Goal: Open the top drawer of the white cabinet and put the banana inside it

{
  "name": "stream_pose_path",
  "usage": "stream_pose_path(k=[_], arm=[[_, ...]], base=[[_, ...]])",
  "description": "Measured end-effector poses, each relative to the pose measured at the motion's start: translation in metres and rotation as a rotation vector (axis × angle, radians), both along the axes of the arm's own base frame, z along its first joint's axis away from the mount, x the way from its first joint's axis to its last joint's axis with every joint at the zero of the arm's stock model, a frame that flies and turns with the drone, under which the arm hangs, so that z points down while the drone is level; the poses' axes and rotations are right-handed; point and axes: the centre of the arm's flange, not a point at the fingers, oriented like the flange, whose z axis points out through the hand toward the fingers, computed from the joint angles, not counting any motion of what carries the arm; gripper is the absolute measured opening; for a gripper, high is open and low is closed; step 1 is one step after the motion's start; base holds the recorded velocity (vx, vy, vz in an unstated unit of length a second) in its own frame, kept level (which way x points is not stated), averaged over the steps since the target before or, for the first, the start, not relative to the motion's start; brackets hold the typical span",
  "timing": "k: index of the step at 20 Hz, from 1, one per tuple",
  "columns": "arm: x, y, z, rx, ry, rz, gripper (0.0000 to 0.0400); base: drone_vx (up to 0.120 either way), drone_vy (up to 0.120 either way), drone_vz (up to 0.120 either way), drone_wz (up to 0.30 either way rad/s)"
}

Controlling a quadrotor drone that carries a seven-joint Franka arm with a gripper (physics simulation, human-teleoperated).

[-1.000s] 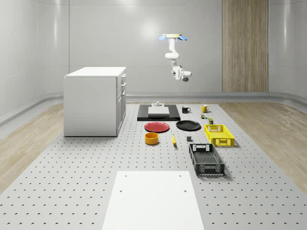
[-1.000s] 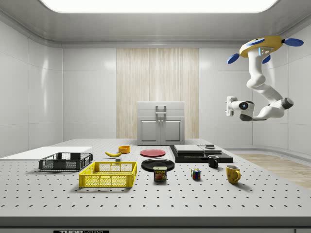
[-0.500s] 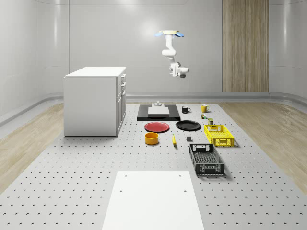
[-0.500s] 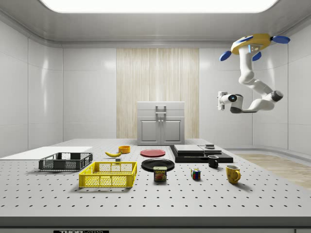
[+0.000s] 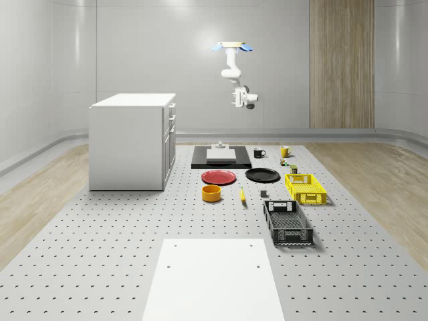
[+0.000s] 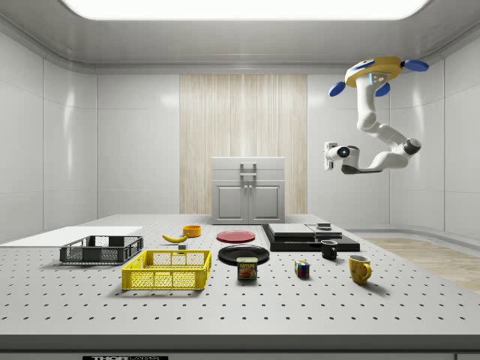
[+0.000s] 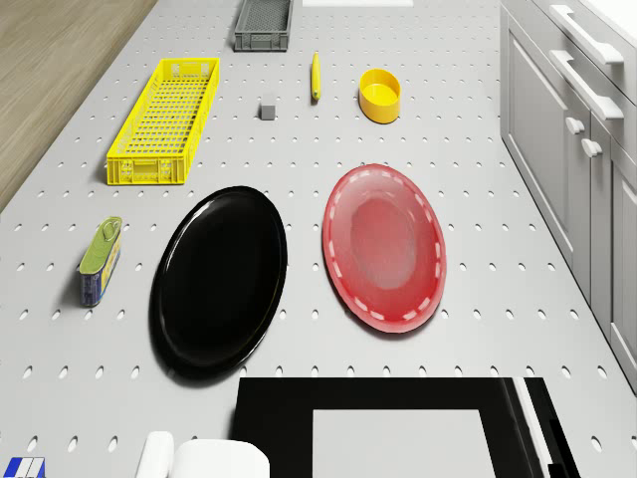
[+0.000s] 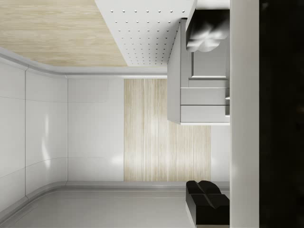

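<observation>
Drone: being seen hovering high above the far end of the table, over/behind the black slab; in the side view it is up near the ceiling at that view's right; arm hanging below it, bent.

Gripper: being held in mid-air, well above the table, pointing sideways toward the cabinet side; nothing is being carried near it; finger state: cannot be told from the views.

Cabinet: white, standing at the whole-scene view's left; top drawer being shown flush w/ the front, i.e. closed; handles visible in the drone view.

Banana: lying on the table betw. the orange bowl and a small grey block; well apart from the cabinet and from the gripper; also in the drone view just beside the bowl.

Other items: red plate and black plate lying side by side; yellow crate; black crate nearer the camera; tin can beside the black plate; black mug and yellow mug at the far end; white sheet at the near end.
</observation>
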Motion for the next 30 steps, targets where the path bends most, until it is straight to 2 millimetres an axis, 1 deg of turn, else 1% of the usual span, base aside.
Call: stream_pose_path(k=[30], arm=[[0.0, -0.0001, -0.0002, 0.001, 0.001, 0.0, 0.04]], base=[[0.12, -0.12, 0.0, 0.0]])
